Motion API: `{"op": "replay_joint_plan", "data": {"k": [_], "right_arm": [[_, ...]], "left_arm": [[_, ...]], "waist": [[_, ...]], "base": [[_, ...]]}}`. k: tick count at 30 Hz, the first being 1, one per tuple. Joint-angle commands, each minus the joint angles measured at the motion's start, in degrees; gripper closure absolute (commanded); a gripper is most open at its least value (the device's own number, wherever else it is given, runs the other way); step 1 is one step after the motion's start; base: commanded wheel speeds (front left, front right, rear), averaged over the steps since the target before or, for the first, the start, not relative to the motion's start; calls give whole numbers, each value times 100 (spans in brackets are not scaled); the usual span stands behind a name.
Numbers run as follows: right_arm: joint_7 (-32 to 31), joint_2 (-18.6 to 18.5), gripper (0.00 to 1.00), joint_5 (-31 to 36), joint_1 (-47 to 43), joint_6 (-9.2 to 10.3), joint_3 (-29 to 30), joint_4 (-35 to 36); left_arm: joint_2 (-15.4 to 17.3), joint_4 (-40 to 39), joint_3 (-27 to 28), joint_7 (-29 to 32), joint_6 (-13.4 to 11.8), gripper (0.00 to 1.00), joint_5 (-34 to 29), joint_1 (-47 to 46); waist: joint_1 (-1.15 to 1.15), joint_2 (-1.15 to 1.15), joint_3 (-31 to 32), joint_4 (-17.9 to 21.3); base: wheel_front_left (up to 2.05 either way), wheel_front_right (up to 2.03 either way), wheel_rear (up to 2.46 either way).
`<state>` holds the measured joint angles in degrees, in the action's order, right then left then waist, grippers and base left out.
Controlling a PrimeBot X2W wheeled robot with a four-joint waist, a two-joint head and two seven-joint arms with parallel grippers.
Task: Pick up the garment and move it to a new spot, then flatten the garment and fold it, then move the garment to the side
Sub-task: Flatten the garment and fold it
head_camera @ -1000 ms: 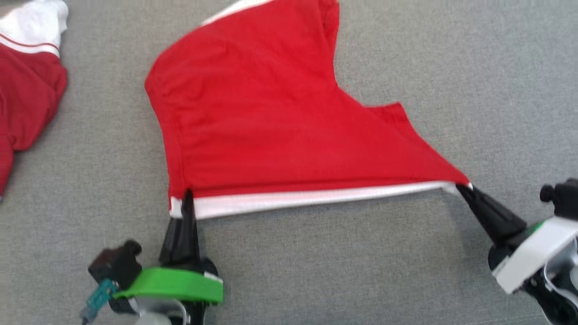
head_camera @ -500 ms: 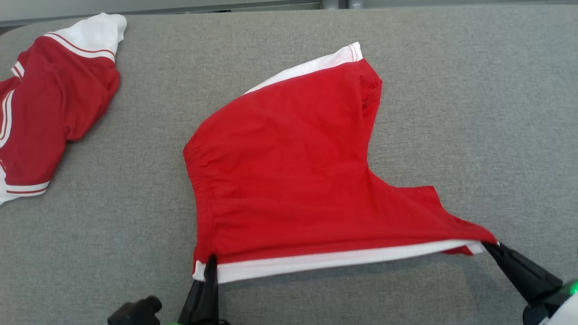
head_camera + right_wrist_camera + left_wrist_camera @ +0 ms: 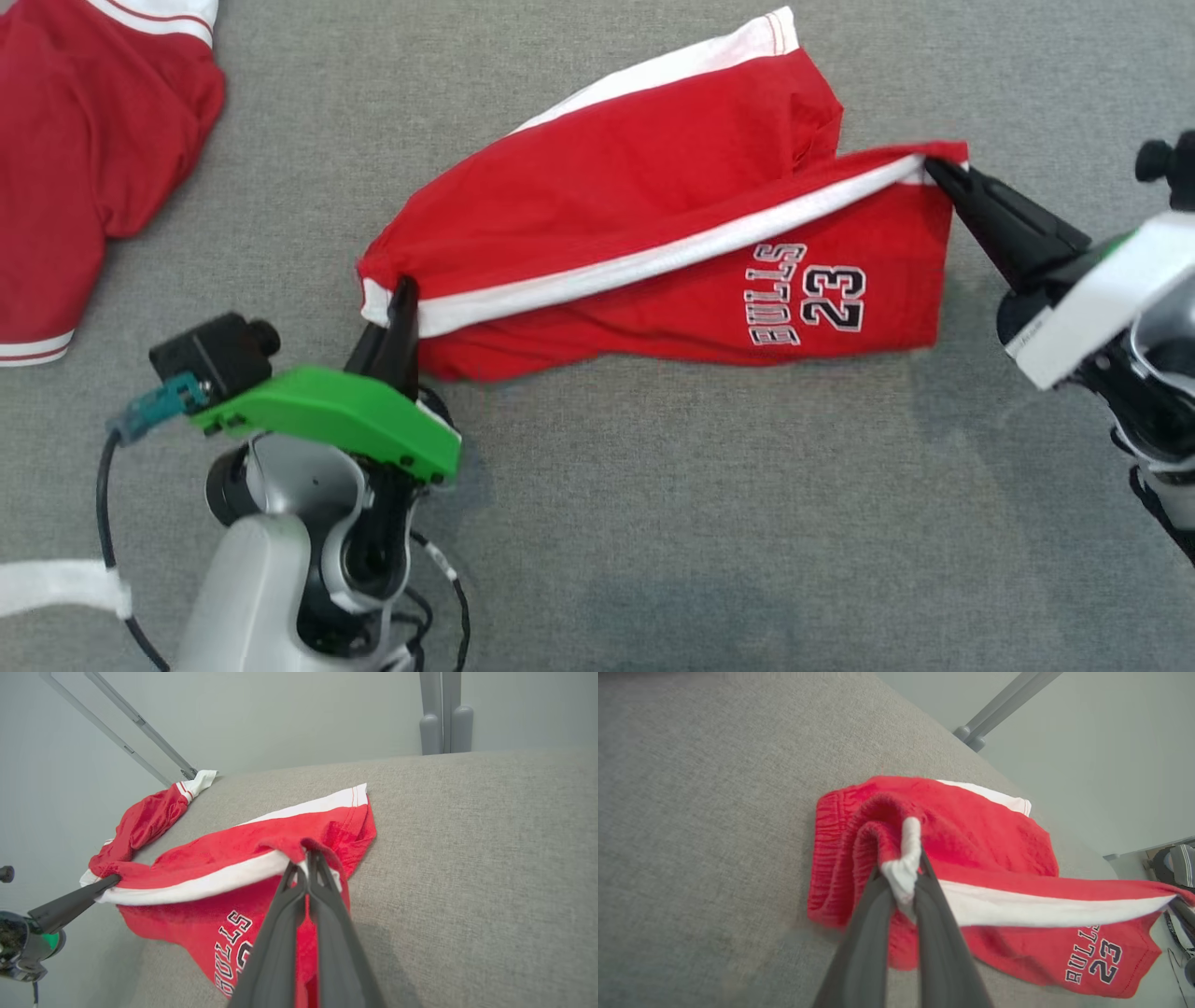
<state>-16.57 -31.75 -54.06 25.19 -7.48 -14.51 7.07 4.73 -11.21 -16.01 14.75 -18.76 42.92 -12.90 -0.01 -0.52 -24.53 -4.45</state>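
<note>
The garment [image 3: 653,205] is a pair of red shorts with a white side stripe and "BULLS 23" printed on one leg, lying on the grey cloth table [image 3: 653,513]. My left gripper [image 3: 403,287] is shut on the white-striped waistband corner [image 3: 903,877]. My right gripper [image 3: 934,168] is shut on the hem end of the same stripe [image 3: 308,856]. The stripe edge stretches taut between both grippers, lifted above the far half of the shorts, and the printed leg hangs down toward me.
A second red and white garment [image 3: 84,140] lies at the table's far left, also visible as a red and white garment [image 3: 149,816] in the right wrist view. Grey posts [image 3: 444,723] stand beyond the table's far edge. Bare grey cloth [image 3: 747,541] lies near me.
Both grippers have carried the striped edge up and away from me, over the shorts, so the printed leg has turned into sight. The head camera also shifted between frames.
</note>
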Motion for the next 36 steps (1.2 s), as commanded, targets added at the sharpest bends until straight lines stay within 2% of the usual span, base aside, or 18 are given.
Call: {"op": "replay_joint_plan", "data": {"k": [1, 3, 10, 19, 21, 22, 32, 36], "right_arm": [[-34, 69, 100, 29, 222, -2, -90, -163], [-23, 221, 100, 65, 648, -2, -248, -599], [178, 529, 100, 212, 1642, -2, -781, -1766], [482, 538, 100, 300, 2236, -2, -999, -2878], [524, 529, 100, 315, 2328, -2, -1047, -3060], [542, 525, 100, 313, 2370, -2, -1078, -3127], [733, 469, 100, 283, 2644, -2, -1234, -3732], [754, 461, 100, 353, 2777, -2, -1197, -4085]], "left_arm": [[59, 112, 50, 80, -75, 100, -23, -225], [12, 400, 167, 222, -223, 100, 88, -576], [-126, 1492, 272, 527, -488, 100, 643, -1631], [-174, 2556, -69, 531, -588, 98, 988, -2474], [-171, 2724, -110, 481, -616, 40, 1049, -2599], [-171, 2783, -147, 464, -626, 0, 1096, -2650], [-174, 3056, -385, -110, -661, 0, 1909, -3017], [-173, 3127, -309, -634, -634, 0, 2154, -3060]], "waist": [[1, 52, -73, -100], [1, 52, -83, -136], [1, 52, -36, -284], [1, 52, 54, -384], [1, 52, 73, -396], [1, 52, 82, -405], [1, 52, 171, -634], [1, 52, 248, -756]], "base": [[0, 0, 0], [0, 0, 0], [0, 0, 0], [0, 0, 0], [0, 0, 0], [0, 0, 0], [0, 0, 0], [0, 0, 0]]}}
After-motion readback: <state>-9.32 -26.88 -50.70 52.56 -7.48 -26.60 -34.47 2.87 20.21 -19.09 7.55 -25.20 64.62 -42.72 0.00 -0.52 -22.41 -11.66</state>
